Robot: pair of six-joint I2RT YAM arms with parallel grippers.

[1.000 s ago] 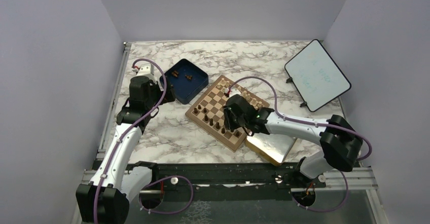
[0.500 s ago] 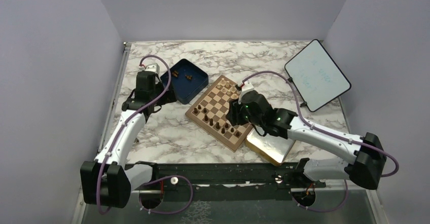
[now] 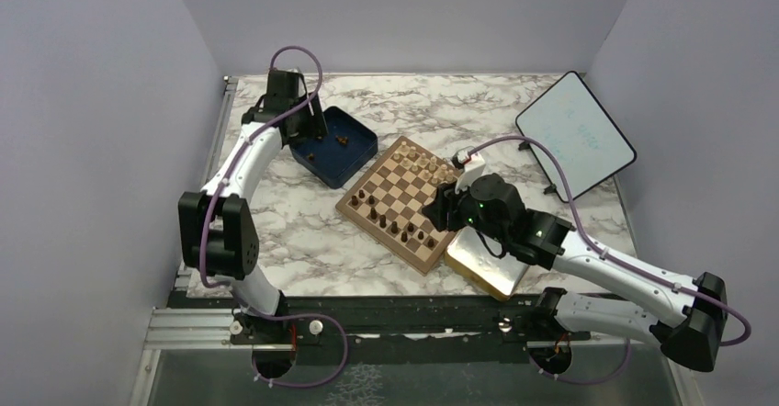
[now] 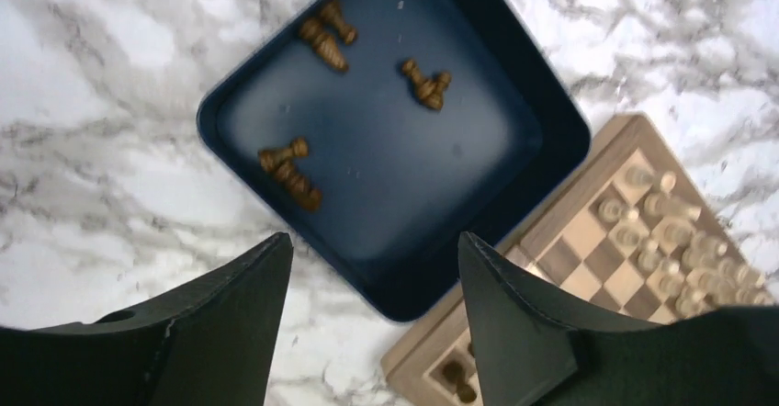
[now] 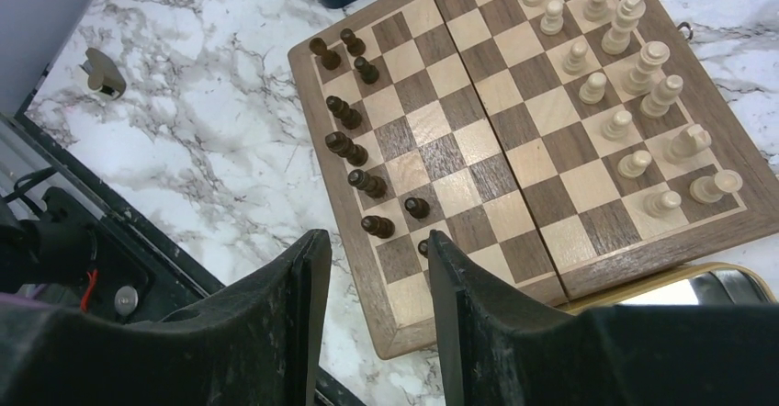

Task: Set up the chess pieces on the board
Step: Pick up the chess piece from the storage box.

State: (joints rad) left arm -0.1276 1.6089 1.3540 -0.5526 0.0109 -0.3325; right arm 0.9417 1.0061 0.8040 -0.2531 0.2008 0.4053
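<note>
The board (image 3: 405,191) lies askew mid-table; it also shows in the right wrist view (image 5: 514,149) and the left wrist view (image 4: 588,241). Several dark chess pieces (image 3: 391,225) stand along its near-left edge (image 5: 354,153). More dark pieces lie in the dark blue box (image 3: 333,146), in three loose pairs (image 4: 289,172). My left gripper (image 4: 372,241) is open and empty, high over the box's far-left side. My right gripper (image 5: 378,236) is open and empty above the board's near corner (image 3: 439,213).
Pale pieces (image 5: 625,75) fill the board's far side. A gold-rimmed tray (image 3: 491,264) lies against the board's right edge, under my right arm. A small whiteboard (image 3: 574,135) stands at back right. A small white fitting (image 5: 99,71) lies on the marble left of the board.
My left arm has swung from beside the box's left to its far side, looking down into it. My right gripper has risen, shifting only a little to the right.
</note>
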